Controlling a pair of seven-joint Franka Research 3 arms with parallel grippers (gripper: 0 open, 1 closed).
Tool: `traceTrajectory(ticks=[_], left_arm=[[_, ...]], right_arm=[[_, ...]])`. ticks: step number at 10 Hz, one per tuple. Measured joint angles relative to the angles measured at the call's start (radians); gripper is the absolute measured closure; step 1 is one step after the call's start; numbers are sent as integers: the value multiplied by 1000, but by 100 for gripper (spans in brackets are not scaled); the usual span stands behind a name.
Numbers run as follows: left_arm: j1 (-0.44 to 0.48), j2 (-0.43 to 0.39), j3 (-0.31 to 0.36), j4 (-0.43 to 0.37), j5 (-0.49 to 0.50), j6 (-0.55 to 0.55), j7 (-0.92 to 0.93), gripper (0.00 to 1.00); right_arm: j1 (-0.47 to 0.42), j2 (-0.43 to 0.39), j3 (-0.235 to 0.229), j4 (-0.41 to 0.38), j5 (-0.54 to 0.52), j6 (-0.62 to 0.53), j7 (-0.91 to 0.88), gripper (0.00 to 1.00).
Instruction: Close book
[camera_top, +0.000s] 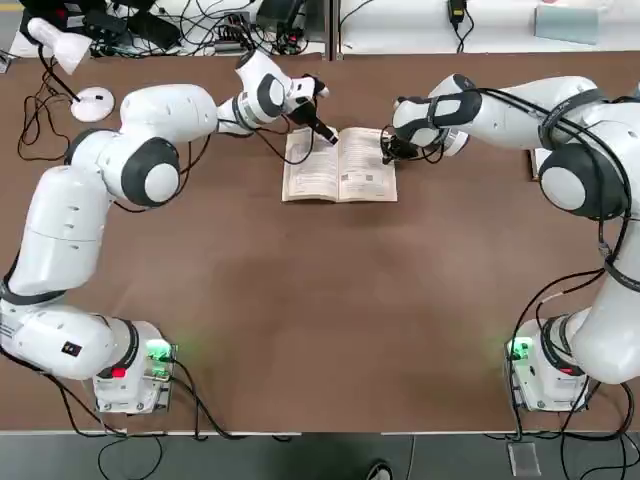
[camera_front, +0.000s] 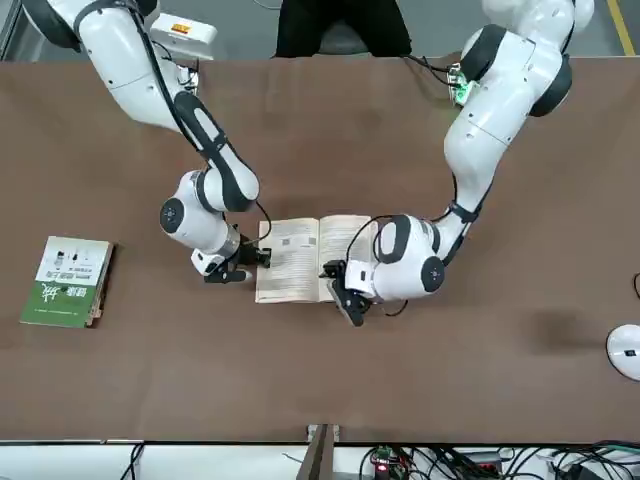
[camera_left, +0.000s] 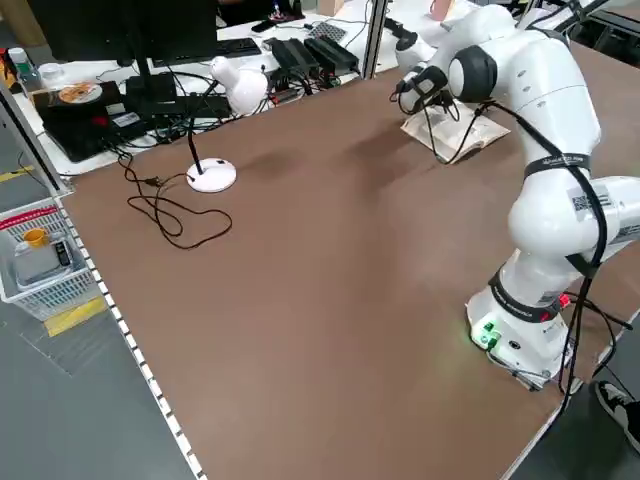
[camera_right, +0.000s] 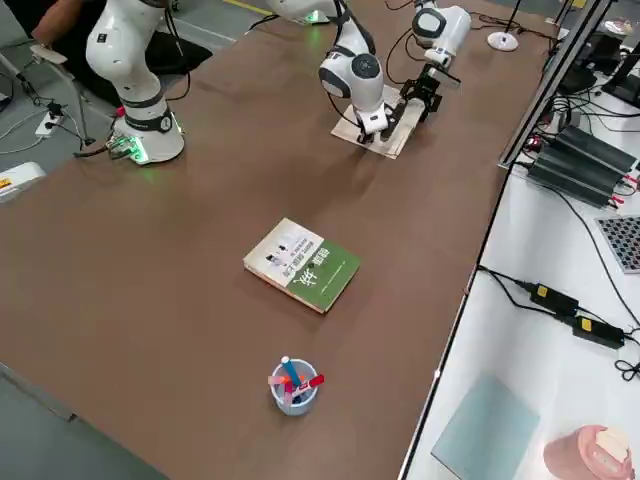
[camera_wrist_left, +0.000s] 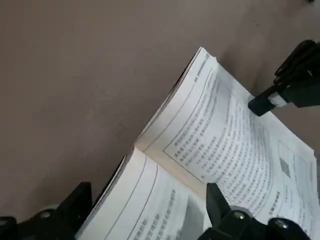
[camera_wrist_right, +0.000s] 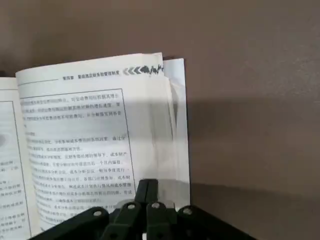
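The left tool (camera_top: 322, 130) is seen released, its fingers spread wide over the book (camera_top: 340, 165), which lies open, pages up, on the brown surface (camera_top: 320, 300). In the top view the book sits at about twelve o'clock from the surface's centre, between the two arms' ends. The right tool (camera_top: 386, 150) is clenched with nothing between its fingers, and its tips are set at the outer edge of the book's right-hand page, as the right wrist view shows.

The surface is otherwise largely bare. A green book (camera_front: 68, 280) lies flat well apart, toward the robot's right, and a cup (camera_right: 292, 386) of pens stands beyond it. A white lamp (camera_left: 232, 95) with a round base stands at about ten o'clock in the top view, its cable trailing over the surface. Along the far edge a white bench (camera_right: 540, 330) carries cables and power bricks.

The left arm is stretched far forward, elbow bent, wrist turned inward toward the book. The right arm reaches in likewise from the opposite side.
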Motion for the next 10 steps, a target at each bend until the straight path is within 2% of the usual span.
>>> traceTrajectory(ticks=[10], left_arm=[[1,-1,0,14,-85,-29,-1,0]], right_arm=[[0,0,0,0,0,0,0,99]])
